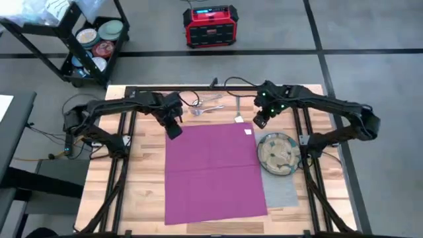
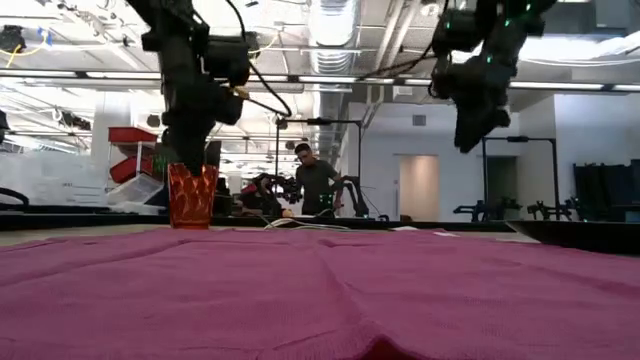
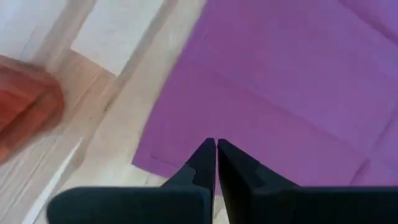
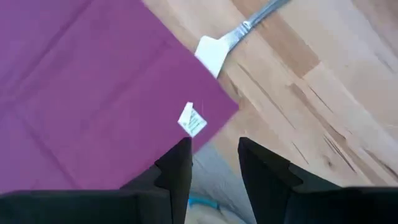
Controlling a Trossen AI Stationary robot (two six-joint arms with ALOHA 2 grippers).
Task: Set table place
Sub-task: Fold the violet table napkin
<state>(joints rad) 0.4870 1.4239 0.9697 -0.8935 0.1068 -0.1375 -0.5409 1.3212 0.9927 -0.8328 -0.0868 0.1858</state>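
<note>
The magenta napkin [image 1: 211, 172] lies spread flat over the middle of the table [image 1: 139, 192]. A strip of the grey placemat [image 1: 283, 193] shows at its right edge, and the round patterned plate [image 1: 277, 153] rests on that strip. A fork and a spoon [image 1: 208, 107] and a flat-bladed silver piece [image 1: 238, 111] lie near the far edge. The orange cup [image 2: 192, 195] stands beyond the napkin's far left corner. My left gripper [image 3: 216, 144] hangs shut over that corner. My right gripper [image 4: 214, 144] hangs open over the napkin's far right corner with its white tag [image 4: 191, 119].
Cables lie along the table's far edge [image 1: 192, 99]. Beyond the table stand a cart with bowls [image 1: 96, 39] at the far left and a red box [image 1: 210, 26]. A person [image 2: 315, 180] stands in the room behind. Bare wood lies left of the napkin.
</note>
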